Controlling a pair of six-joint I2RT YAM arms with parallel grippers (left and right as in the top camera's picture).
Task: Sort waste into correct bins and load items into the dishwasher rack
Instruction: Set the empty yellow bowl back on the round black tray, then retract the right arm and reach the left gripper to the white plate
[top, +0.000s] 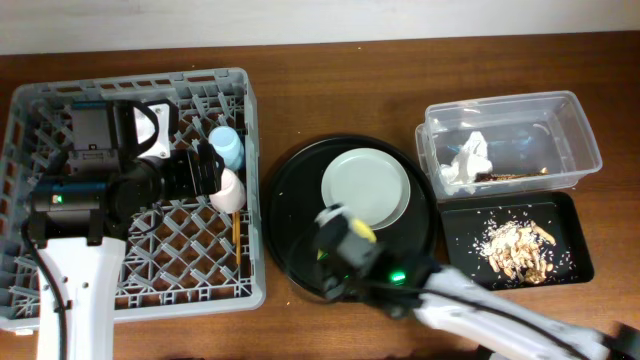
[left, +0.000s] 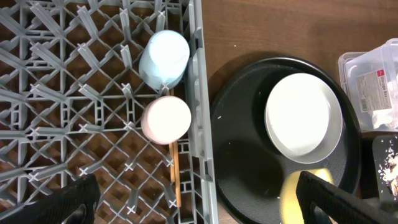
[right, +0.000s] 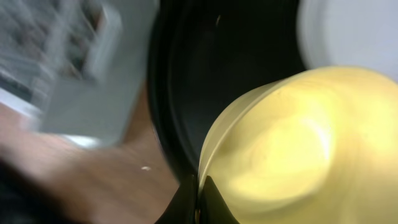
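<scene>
The grey dishwasher rack (top: 60, 290) holds a blue cup (top: 228, 148), a pink cup (top: 229, 190) and wooden chopsticks (top: 236, 226) near its right wall. My left gripper (top: 205, 170) is open above them; in the left wrist view (left: 199, 208) it hangs over the blue cup (left: 165, 59), pink cup (left: 166, 119) and chopsticks (left: 175, 177). My right gripper (right: 199, 193) is shut on the rim of the yellow bowl (right: 298, 143), over the round black tray (top: 290, 240). The pale plate (top: 365, 188) lies on that tray. The napkin (top: 468, 160) and wrapper (top: 515, 175) are in the clear tub (top: 575, 120). The food scraps (top: 515, 248) lie in the shallow black tray (top: 570, 215).
The rack's right wall (left: 202, 124) stands between the cups and the round tray (left: 239, 155). Bare wooden table shows between the rack and the round tray, and along the back edge.
</scene>
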